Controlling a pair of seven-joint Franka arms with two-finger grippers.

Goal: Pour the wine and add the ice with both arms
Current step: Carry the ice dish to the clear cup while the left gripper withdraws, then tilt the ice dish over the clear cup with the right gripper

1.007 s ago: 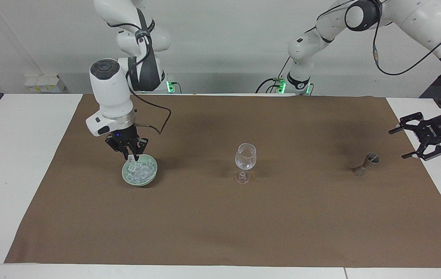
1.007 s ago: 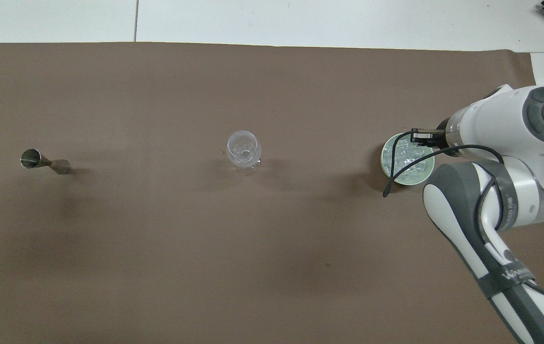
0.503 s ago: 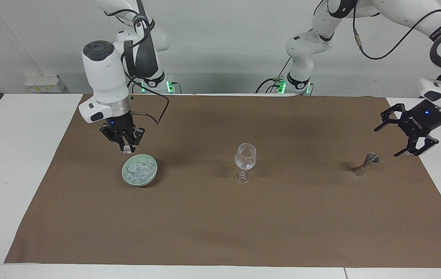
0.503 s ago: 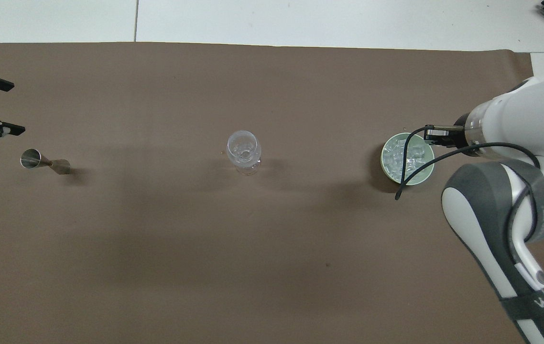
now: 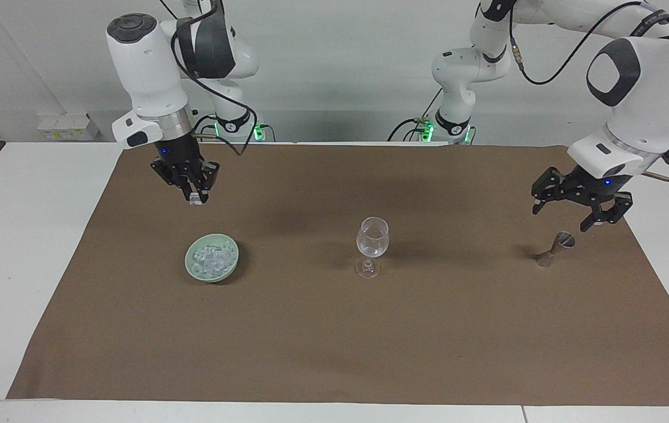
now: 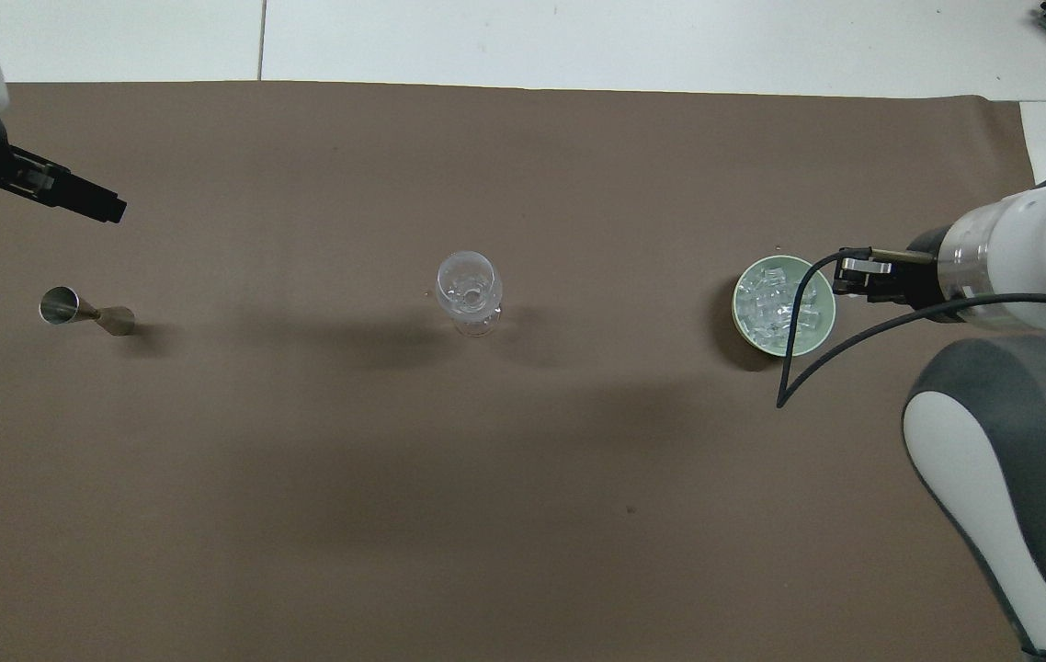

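Observation:
A pale green bowl (image 5: 193, 272) holds a heap of clear ice (image 5: 212, 258) toward the right arm's end of the table. My right gripper (image 5: 196, 198) is raised above the cloth beside the bowl, shut on one ice cube (image 5: 196, 200). An empty wine glass (image 5: 372, 245) stands at the middle. A metal jigger (image 5: 554, 249) stands toward the left arm's end. My left gripper (image 5: 562, 217) is open and hangs well above the jigger. The overhead view shows the bowl (image 6: 781, 350), ice (image 6: 776, 303), glass (image 6: 469, 292), jigger (image 6: 82, 311), right gripper (image 6: 854, 276) and left gripper (image 6: 86, 197).
A brown cloth (image 5: 334, 341) covers most of the white table (image 5: 23, 235). A black cable (image 6: 794, 368) loops from the right wrist over the bowl in the overhead view. Small white boxes (image 5: 67, 126) sit off the cloth by the wall.
My right gripper has risen out of the bowl with an ice cube in it. My left gripper has swung in from the table's end to above the jigger, turning downward.

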